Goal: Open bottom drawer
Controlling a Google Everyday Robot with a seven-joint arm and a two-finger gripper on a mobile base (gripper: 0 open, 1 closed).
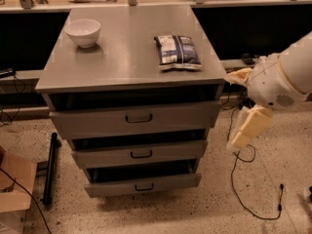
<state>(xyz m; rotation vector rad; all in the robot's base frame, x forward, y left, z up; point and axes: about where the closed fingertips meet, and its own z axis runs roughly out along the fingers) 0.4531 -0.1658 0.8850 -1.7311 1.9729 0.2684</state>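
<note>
The grey metal cabinet [131,57] has three drawers. The bottom drawer [170,182] is the lowest and narrowest front, with a small black loop handle [144,186]. A dark gap shows above its front panel, as with the two drawers above. My gripper [242,104] hangs in the air to the right of the cabinet, a little above the height of the cabinet top. Its two cream fingers [251,126] stand apart and hold nothing. It touches no drawer.
A white bowl [83,32] and a blue-and-white snack bag [177,51] lie on the cabinet top. A cardboard box [14,189] and a black bar [49,169] sit on the floor at the left. A black cable [243,179] runs across the floor at the right.
</note>
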